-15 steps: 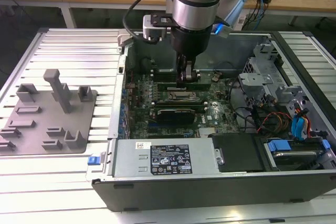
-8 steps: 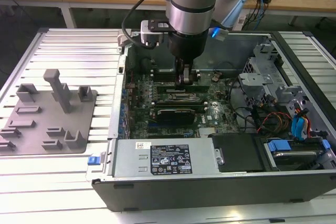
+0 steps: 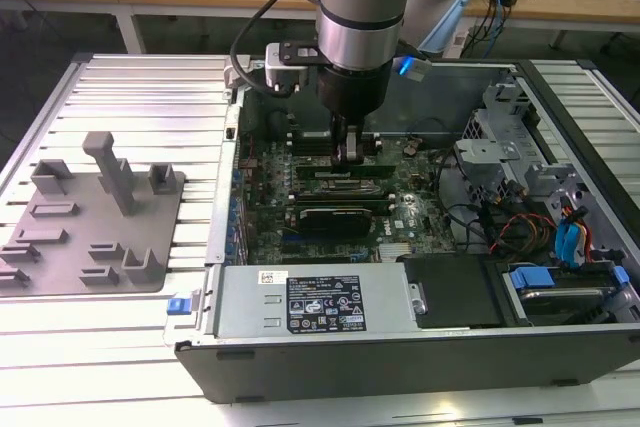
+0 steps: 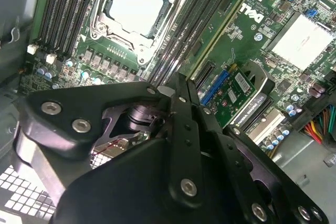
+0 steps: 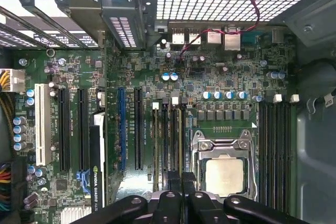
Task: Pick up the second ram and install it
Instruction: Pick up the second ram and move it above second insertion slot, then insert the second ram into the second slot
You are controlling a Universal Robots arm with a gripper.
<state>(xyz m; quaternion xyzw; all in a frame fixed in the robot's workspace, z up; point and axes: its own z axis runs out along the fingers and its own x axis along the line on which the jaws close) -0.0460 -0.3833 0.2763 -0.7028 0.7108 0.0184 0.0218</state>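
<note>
**A:** Entry one. Where is the arm?
**B:** It hangs inside the open computer case (image 3: pixel 400 342). The gripper (image 3: pixel 348 155) is low over the motherboard, with its tips just beside the CPU socket (image 5: pixel 224 174) (image 4: pixel 139 6), which is seen in both wrist views.

**A:** Pincer state?
**B:** The fingers (image 5: pixel 174 178) are closed. The second ram is held between them.

**A:** And the second ram?
**B:** The second ram (image 5: pixel 180 137) is held on edge in the gripper, above the slots. It runs parallel to the socket's side, and its middle part is under the gripper's tips.

**A:** What is in that bank?
**B:** Another memory stick (image 5: pixel 156 137) stands in the slot farthest from the socket, with dark slots beside it. The graphics card (image 5: pixel 97 166) lies beyond the bank, well apart from the socket. A grey fixture plate (image 3: pixel 95 237) lies outside the case, farther from the socket than the card.
</note>
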